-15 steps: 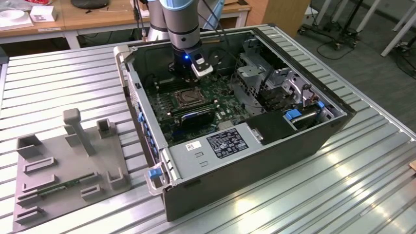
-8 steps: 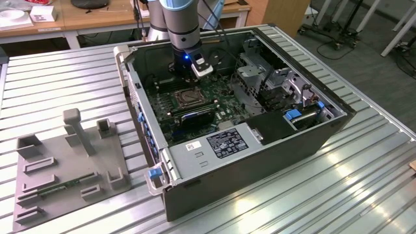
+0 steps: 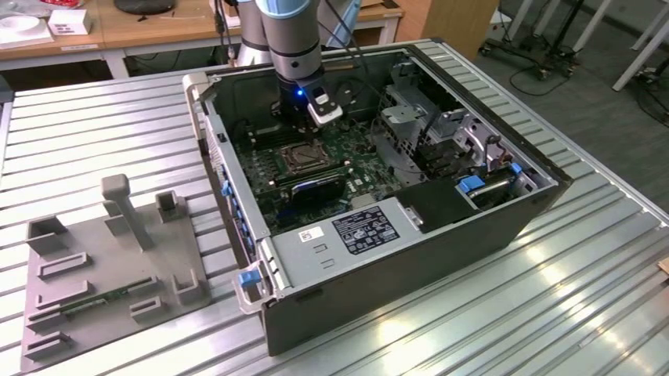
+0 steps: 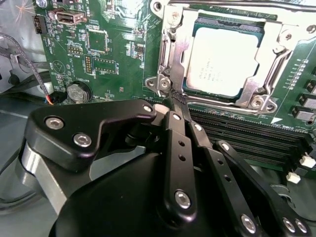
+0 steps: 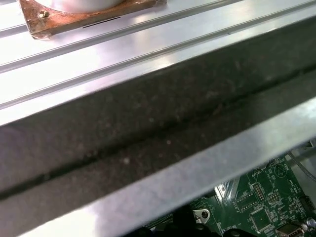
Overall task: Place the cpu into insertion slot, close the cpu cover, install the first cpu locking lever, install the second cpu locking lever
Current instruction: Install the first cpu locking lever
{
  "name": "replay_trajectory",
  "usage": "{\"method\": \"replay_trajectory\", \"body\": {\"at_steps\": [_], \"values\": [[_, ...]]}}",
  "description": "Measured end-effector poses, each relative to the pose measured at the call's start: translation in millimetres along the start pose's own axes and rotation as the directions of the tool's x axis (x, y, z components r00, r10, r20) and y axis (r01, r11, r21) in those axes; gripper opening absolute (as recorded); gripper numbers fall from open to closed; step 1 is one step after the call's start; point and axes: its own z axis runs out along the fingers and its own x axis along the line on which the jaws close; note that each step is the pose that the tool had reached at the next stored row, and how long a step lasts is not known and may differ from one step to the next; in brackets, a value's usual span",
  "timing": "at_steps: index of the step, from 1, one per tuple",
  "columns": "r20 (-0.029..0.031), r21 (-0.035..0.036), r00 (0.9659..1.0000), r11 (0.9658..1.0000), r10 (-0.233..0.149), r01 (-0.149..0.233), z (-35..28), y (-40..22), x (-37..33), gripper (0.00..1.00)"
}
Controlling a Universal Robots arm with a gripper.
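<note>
We work inside the open computer case [image 3: 418, 227] on a ribbed metal table [image 3: 585, 313] in a workshop with wooden benches behind. On the green motherboard [image 4: 106, 54], the cpu [image 4: 222, 61] already lies in the insertion slot [image 4: 190, 91], with the cpu cover [image 4: 276, 49] closed over it. So we judge a locking lever [image 4: 173, 81] is at our fingertips: our gripper [image 4: 177, 104], fingers pinched nearly together, meets its end. Hooking it down calls for steady pressure.

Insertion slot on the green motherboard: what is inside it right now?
The square grey metallic cpu lies in the silver-rimmed insertion slot, with the thin silver cpu cover framing it. The slot's contacts beneath are covered by the chip. The black gripper sits at the slot's edge.
</note>
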Motion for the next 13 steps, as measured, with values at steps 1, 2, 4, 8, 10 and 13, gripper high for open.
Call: {"method": "replay_trajectory", "body": {"at_steps": [1,2,4,8,10,13], "values": [[0.001,-0.0005,1.0,1.0,0.0,0.0,0.2,-0.1,0.1,0.11],[0.0015,-0.0006,1.0,1.0,-0.001,0.001,0.3,-0.1,0.2,0.11],[0.0021,-0.0009,1.0,1.0,0.0,0.0,0.4,-0.2,0.4,0.11],[0.0032,-0.0013,1.0,1.0,-0.001,0.001,0.5,-0.1,1.0,0.11],[0.004,-0.0016,1.0,1.0,-0.001,0.001,0.5,-0.2,1.2,0.11],[0.006,-0.0026,1.0,1.0,-0.001,0.001,0.7,-0.4,1.5,0.11]]}}
